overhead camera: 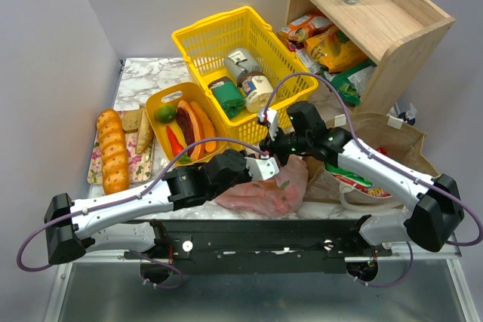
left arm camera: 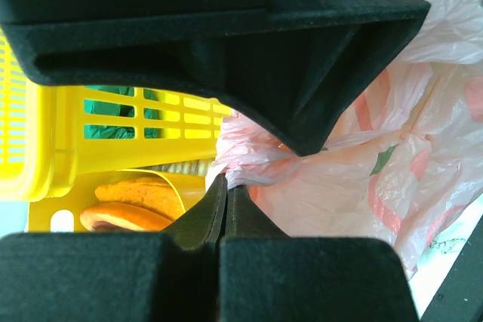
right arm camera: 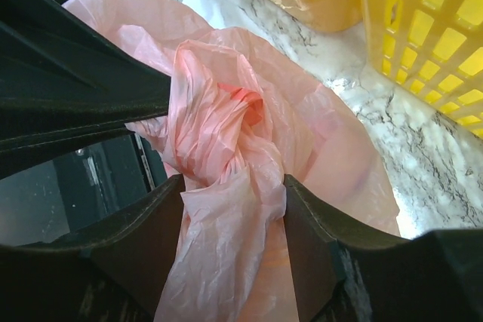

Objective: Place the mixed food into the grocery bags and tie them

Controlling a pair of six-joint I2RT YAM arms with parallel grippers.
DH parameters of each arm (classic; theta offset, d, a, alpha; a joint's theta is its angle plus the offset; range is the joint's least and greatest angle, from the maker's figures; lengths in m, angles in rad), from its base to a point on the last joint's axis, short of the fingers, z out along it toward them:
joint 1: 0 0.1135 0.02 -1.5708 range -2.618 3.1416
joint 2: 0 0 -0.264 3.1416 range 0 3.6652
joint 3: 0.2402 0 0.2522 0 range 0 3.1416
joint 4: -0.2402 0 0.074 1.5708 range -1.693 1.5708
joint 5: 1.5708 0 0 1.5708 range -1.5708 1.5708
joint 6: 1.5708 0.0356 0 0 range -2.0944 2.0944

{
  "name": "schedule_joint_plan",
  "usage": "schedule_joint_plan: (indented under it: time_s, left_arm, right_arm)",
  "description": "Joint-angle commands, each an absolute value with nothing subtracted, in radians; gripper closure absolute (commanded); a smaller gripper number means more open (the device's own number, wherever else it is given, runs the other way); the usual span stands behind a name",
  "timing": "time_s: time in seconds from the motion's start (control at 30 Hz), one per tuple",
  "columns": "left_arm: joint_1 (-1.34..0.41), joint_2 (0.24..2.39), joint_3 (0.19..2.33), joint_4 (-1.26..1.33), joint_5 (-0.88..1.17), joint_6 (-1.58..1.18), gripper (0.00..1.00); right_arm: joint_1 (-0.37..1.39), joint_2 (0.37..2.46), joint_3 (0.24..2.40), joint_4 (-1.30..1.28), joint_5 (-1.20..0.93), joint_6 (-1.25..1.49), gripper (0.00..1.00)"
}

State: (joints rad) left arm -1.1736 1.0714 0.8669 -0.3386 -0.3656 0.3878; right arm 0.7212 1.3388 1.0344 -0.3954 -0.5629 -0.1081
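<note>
The pink plastic bag (overhead camera: 264, 192) lies bunched on the table's near edge, with coloured shapes showing through it. My left gripper (overhead camera: 262, 165) is shut on a thin twisted strand of the bag (left arm camera: 249, 175). My right gripper (overhead camera: 275, 143) is just above it, and its fingers (right arm camera: 151, 231) press a gathered knot of the pink bag (right arm camera: 226, 148) from both sides. The brown paper bag (overhead camera: 400, 141) stands at the right with the green-and-white crisp packet (overhead camera: 366, 182) in its mouth. Toy fruit and vegetables (overhead camera: 189, 126) lie in the yellow oval tub (overhead camera: 155, 99).
The yellow mesh basket (overhead camera: 198, 35) with tins stands behind the tub and shows in the left wrist view (left arm camera: 45, 141). A braided loaf (overhead camera: 113, 150) lies at the left. A wooden shelf (overhead camera: 392, 28) with packets and bottles stands at the back right.
</note>
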Motion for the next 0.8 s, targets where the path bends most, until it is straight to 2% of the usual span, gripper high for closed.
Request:
schedule_joint_plan:
  time_s: [0.0, 0.13, 0.27, 0.47, 0.57, 0.77]
  left_arm:
    - [-1.178, 1.072, 0.870, -0.321, -0.387, 0.373, 1.00]
    - [-1.178, 1.074, 0.870, -0.319, -0.393, 0.370, 1.00]
    - [-1.178, 1.075, 0.873, -0.314, -0.397, 0.361, 1.00]
    - [-1.178, 1.088, 0.879, -0.304, -0.402, 0.331, 1.00]
    - [-1.178, 1.107, 0.890, -0.305, -0.406, 0.310, 1.00]
    - [-1.178, 1.140, 0.904, -0.311, -0.440, 0.298, 1.00]
  right_arm:
    - [0.730, 1.330, 1.028, -0.351, -0.537, -0.104, 0.41]
    - [0.735, 1.330, 1.026, -0.345, -0.488, -0.091, 0.49]
    - [0.738, 1.324, 1.019, -0.325, -0.428, -0.069, 0.74]
    - [0.744, 1.287, 0.963, -0.243, -0.361, -0.009, 0.93]
    - [0.747, 1.261, 0.940, -0.226, -0.307, -0.003, 0.99]
    - [0.747, 1.192, 0.905, -0.229, -0.190, -0.003, 0.99]
